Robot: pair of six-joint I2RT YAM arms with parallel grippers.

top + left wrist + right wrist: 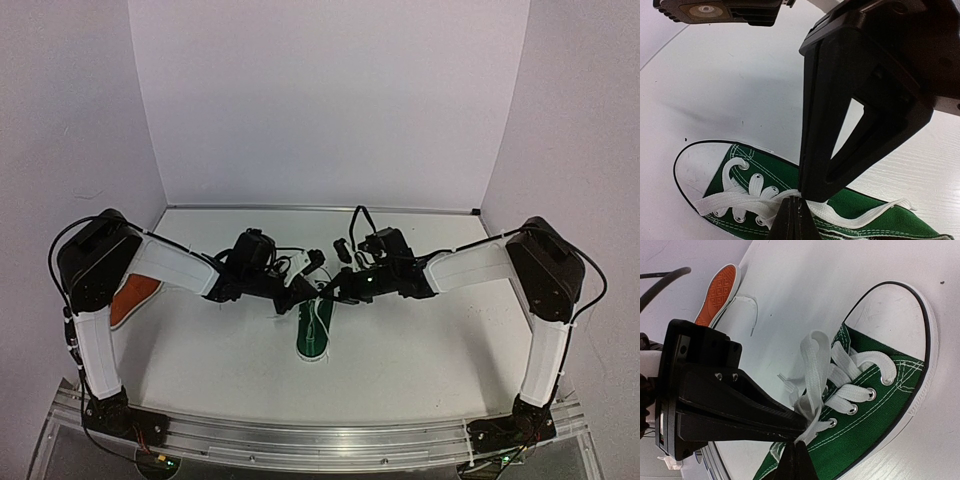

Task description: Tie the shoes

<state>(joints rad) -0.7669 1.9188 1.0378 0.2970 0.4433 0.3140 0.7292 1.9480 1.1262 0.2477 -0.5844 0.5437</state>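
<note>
Left gripper and right gripper both pinch white lace, tips together above green shoe. Shoe axis runs near-far between the arms, toe farward.

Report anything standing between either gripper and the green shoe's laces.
Nothing visible does. The left gripper and the right gripper are each already shut on the white laces above the green shoe, close together.

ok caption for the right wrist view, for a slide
Left fingers and right fingers pinch the lace above the green shoe, orange shoe behind, sole showing.
</note>
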